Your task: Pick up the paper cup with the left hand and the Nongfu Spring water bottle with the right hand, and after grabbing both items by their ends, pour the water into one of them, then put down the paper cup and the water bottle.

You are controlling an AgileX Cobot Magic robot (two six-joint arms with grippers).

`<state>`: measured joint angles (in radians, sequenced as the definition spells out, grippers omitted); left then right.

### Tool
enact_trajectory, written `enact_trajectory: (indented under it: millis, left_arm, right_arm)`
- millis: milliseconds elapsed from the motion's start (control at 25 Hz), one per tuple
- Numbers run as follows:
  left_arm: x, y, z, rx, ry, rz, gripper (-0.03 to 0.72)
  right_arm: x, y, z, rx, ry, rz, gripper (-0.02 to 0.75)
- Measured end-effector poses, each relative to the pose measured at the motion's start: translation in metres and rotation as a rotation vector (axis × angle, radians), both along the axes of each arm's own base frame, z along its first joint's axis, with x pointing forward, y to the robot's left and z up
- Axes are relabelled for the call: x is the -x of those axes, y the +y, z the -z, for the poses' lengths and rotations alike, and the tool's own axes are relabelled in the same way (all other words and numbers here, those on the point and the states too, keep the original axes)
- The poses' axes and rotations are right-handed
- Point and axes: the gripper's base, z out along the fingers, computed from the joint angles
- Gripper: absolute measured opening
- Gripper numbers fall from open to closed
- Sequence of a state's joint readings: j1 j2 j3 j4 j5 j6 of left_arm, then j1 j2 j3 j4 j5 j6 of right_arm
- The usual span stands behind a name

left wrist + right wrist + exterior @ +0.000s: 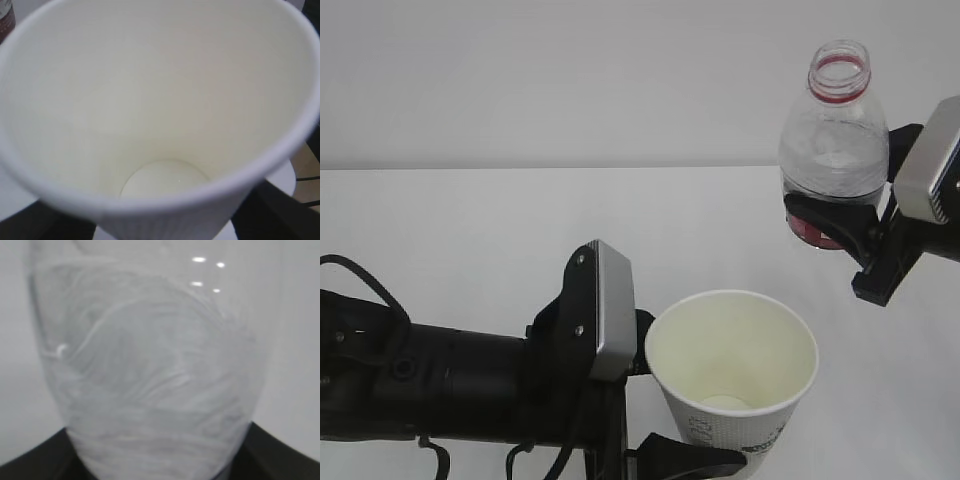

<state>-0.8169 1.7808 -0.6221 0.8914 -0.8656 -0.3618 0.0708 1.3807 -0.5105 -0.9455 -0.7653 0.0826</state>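
Observation:
The white paper cup [732,350] is held upright low in the middle, its cream inside [160,100] bare down to the round bottom. My left gripper [705,430] is shut on the cup's lower part, dark fingers [280,210] on either side. High at the right, the clear Nongfu Spring water bottle [833,140] stands upright with an open mouth and a red neck ring. My right gripper [850,190] is shut on it at the red label, and the ribbed body [155,365] fills that wrist view. I cannot make out a water level in the bottle.
The white table [470,230] stretches behind both arms to a pale wall. The thick black left arm [440,380] with its cables lies along the lower left. The bottle hangs above and to the right of the cup's rim, apart from it.

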Motion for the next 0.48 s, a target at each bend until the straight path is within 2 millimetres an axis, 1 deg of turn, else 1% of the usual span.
enact_trajectory:
  millis: [480]
  left_arm:
    - [-0.0021, 0.0, -0.0012, 0.01, 0.012, -0.03, 0.54]
  right_arm:
    - [0.0007, 0.0006, 0.0007, 0.126, -0.094, -0.047, 0.44]
